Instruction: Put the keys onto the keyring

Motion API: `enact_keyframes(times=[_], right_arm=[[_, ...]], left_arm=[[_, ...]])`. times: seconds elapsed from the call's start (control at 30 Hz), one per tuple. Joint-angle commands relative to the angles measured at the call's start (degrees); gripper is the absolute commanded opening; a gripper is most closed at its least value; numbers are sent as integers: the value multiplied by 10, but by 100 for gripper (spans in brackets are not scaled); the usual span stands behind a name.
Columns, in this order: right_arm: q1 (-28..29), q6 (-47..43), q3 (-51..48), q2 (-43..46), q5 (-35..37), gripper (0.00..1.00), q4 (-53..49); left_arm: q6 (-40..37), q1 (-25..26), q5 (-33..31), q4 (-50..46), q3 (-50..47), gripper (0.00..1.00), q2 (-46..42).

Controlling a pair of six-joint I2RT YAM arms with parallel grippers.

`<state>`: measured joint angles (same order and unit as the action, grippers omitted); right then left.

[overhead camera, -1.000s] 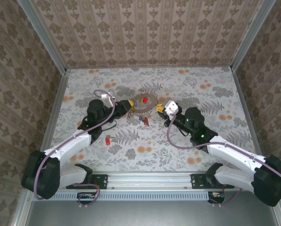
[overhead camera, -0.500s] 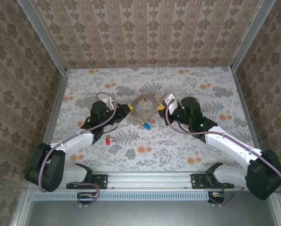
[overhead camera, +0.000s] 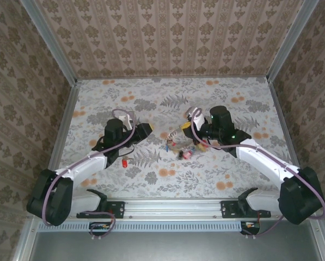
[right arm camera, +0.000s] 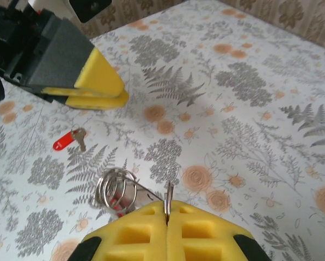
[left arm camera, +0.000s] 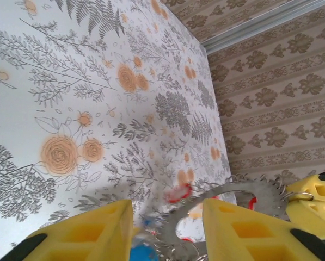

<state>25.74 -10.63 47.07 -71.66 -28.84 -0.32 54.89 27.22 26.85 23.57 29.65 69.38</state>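
**Top ext.** Keyring [overhead camera: 175, 136] is held up off table [overhead camera: 233, 179] near centre. It is pinched at the rim by R gripper [overhead camera: 188, 129], jaws closed on it. L gripper [overhead camera: 145, 130] is seen just left of it, apart, no contact. Keys [overhead camera: 183, 153] dangle below ring in a small bunch. Loose red-tag key [overhead camera: 123, 161] lies on table, well apart to the left.

**L wrist.** L gripper [left arm camera: 167, 231] jaws stand partly apart, nothing between. Coiled-wire keyring [left arm camera: 233, 189] is seen beyond the gap. Keys [left arm camera: 178, 191]: 2 red heads and 1 blue are made out, blurred.

**R wrist.** A thin metal edge is clamped in R gripper [right arm camera: 167, 239], judged to be the ring rim seen edge-on. Wire loops [right arm camera: 116, 189] hang beside it.

**Count.** 1 keyring, 1 loose key, at least 3 in bunch; exact no. cannot be told.

**Handling (judged).**
- Ring: flexible, coiled, light. Coils should aid grip, so a rim pinch is suited.
- Keys: tiny, light, prob. slippery when flat on table. The plastic tag edge is the best hold.
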Motion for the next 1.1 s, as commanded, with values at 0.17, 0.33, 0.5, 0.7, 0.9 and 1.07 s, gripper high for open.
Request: enact_keyframes(times=[0.17, 0.33, 0.5, 0.7, 0.9, 1.07], right_arm=[[-7, -167, 58, -12, -125, 0, -82], [-7, -241, 62, -25, -186, 0, -84], [-7, -282, 98, -66, -232, 0, -106], [-4, -290, 120, -99, -260, 0, -104], [-4, -294, 124, -109, -269, 0, -110], [-3, -294, 125, -112, -274, 0, -112]], left_arm=[[-204, -2, -5, -17, -19, 43, -76], [-446, 0, 138, -9, 8, 41, -75], [-586, 7, 225, -21, 34, 36, -48], [-636, 35, 265, -51, 79, 33, -1], [-658, 65, 233, -31, 78, 29, 20], [-675, 71, 213, -21, 81, 29, 26]])
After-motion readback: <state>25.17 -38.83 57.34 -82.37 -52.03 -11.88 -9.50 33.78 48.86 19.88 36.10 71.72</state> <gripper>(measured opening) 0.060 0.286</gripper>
